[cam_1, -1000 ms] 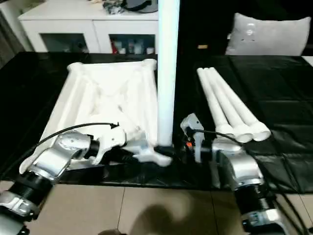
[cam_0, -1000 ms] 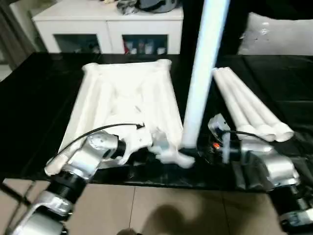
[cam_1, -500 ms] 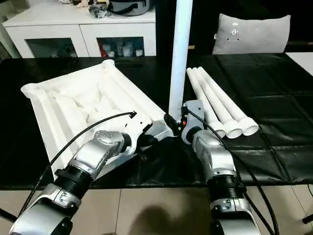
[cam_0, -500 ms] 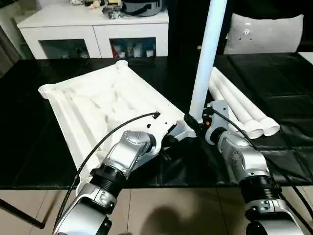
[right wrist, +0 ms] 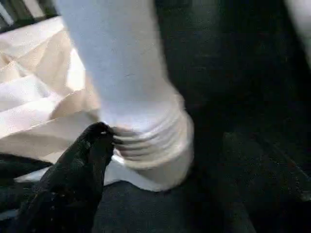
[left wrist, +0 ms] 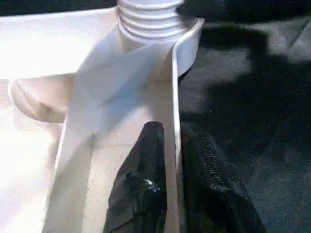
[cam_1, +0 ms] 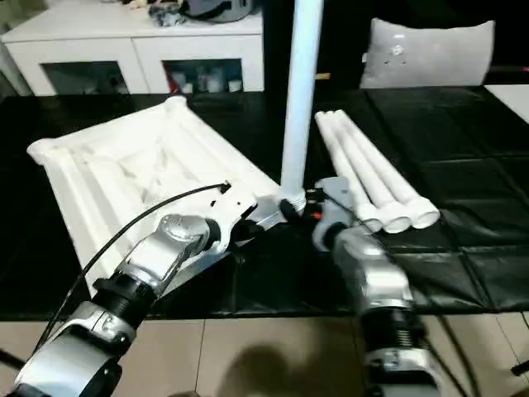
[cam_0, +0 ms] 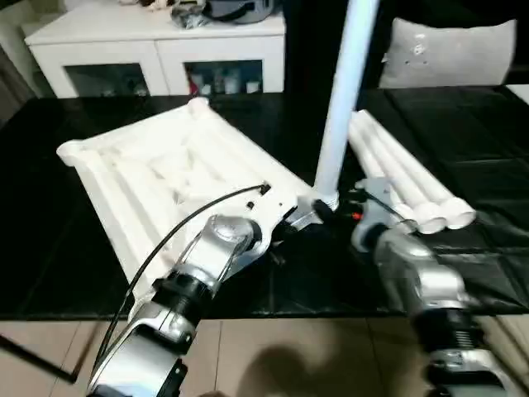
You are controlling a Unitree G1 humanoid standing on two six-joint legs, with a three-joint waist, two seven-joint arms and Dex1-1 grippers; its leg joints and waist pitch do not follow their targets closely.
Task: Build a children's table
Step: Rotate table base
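Note:
The white table top (cam_0: 165,174) lies upside down on the black table, ribs up and turned at an angle. One white leg (cam_0: 343,91) stands upright in its near right corner socket (left wrist: 187,48), and its threaded base (right wrist: 150,141) sits in the socket. Three more legs (cam_0: 397,178) lie side by side to the right. My left gripper (left wrist: 170,128) is shut on the top's thin rim just short of that socket, one finger (left wrist: 146,165) inside the rim and the other outside. My right gripper (cam_0: 331,211) is at the foot of the upright leg.
A white cabinet with glass doors (cam_0: 165,50) stands behind the table, and a grey cushion (cam_0: 450,54) lies at the back right. The black table's front edge (cam_0: 273,310) runs just under my forearms, with tiled floor below.
Over the second the table top swung anticlockwise about the corner that holds the leg. In the last half second my right arm has drawn back a little, while my left gripper stayed on the rim.

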